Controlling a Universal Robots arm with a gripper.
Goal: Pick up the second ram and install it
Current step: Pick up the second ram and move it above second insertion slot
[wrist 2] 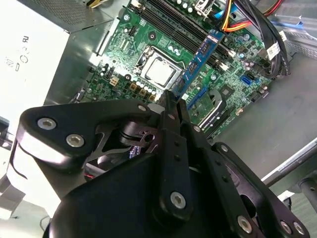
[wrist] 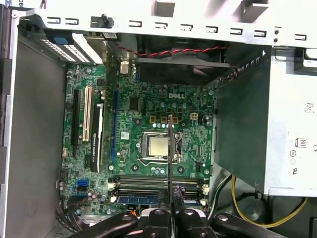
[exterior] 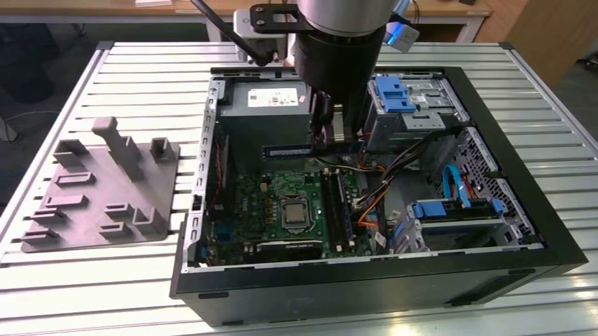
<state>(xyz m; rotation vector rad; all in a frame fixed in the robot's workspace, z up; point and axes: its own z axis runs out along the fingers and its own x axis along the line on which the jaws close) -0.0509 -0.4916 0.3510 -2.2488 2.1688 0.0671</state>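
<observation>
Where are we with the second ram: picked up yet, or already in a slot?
Pickup looks done: the gripper is shut on the second ram, held above the motherboard inside the open case. In the first wrist view, what looks like another stick already lies in a slot near the gripper. Left to do: the held ram is not yet seated in any slot.

Slim second ram (exterior: pixel 297 149): bluish-green stick, black chips; on edge, long side level, aloft above motherboard (exterior: pixel 280 203).
</observation>
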